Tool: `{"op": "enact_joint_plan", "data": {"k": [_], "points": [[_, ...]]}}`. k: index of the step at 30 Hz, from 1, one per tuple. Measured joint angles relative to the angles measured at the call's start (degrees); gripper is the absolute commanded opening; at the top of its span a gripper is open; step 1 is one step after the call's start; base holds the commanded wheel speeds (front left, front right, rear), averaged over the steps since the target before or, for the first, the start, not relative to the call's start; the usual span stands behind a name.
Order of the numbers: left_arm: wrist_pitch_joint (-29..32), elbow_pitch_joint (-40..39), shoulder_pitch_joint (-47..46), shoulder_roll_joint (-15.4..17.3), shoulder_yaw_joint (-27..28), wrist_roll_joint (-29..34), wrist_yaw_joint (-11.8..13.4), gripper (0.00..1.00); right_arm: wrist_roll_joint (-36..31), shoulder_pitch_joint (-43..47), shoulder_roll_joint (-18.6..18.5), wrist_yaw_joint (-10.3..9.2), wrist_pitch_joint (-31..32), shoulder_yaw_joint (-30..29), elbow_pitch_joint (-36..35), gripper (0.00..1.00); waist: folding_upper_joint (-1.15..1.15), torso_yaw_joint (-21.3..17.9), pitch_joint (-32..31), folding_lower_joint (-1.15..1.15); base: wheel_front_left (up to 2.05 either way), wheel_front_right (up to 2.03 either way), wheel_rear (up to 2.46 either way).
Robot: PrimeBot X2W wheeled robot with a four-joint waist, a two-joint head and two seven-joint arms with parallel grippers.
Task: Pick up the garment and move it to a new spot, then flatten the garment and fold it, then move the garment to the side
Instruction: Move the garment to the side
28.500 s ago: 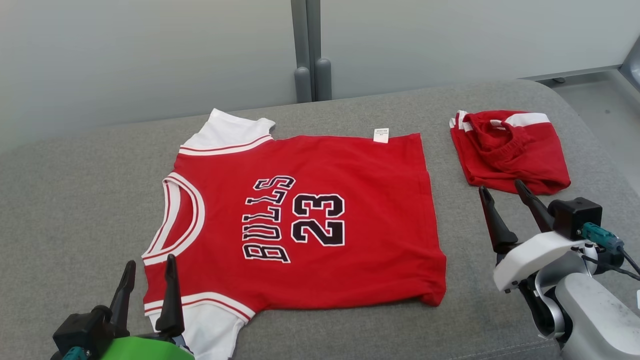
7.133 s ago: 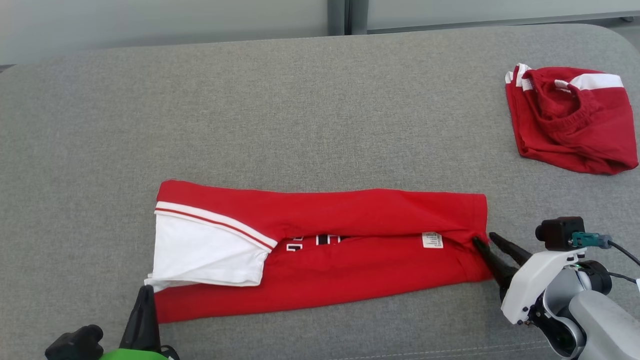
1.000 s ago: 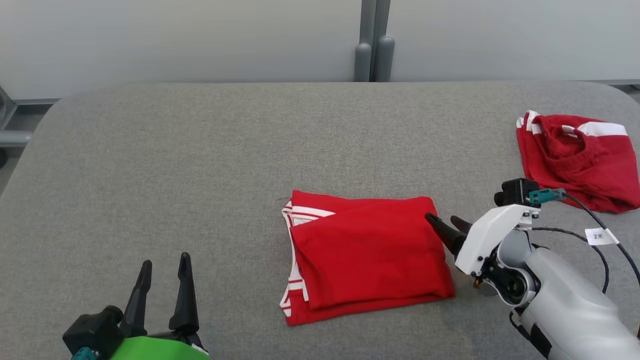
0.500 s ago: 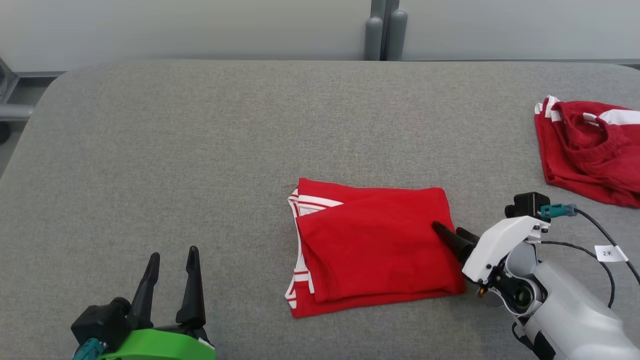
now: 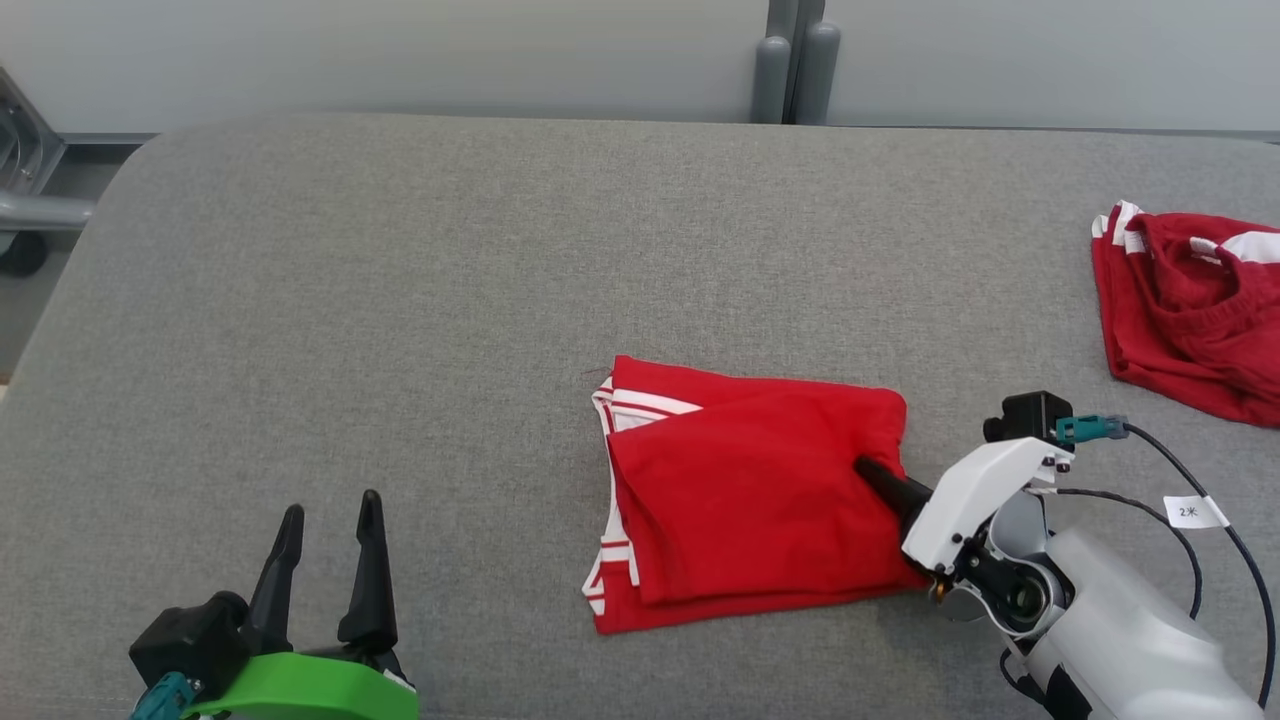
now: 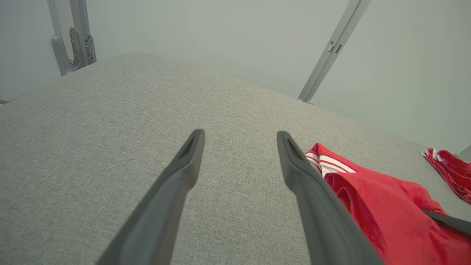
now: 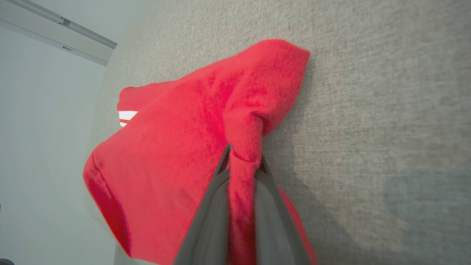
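Last step, it seems: your right end effector [image 5: 866, 470] pinches the folded garment [image 5: 740, 500] just ahead; next, carry it aside. Left end effector [image 5: 331, 503] stands wide.

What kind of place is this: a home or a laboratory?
Probably a laboratory or test room: a grey padded table stands before plain pale wall panels joined by grey metal posts.

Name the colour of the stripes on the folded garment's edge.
White, against the red folded garment; best in head view.
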Motion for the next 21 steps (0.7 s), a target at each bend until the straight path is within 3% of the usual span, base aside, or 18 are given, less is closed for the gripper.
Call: {"op": "enact_joint_plan", "data": {"k": [8, 21], "points": [[-0.07, 0.49, 0.06, 0.02, 0.57, 0.00, 0.00, 1.00, -0.19, -0.90, -1.22, 0.47, -0.75, -0.02, -0.62, 0.00, 0.00, -1.12, -1.46, 0.00, 0.00, 0.00, 0.00], [-0.07, 0.16, 0.43, 0.03, 0.64, 0.00, 0.00, 1.00, -2.76, -8.39, -11.32, 0.38, -0.38, -3.08, -1.62, 0.00, 0.00, -4.92, -2.64, 0.00, 0.00, 0.00, 0.00]]}}
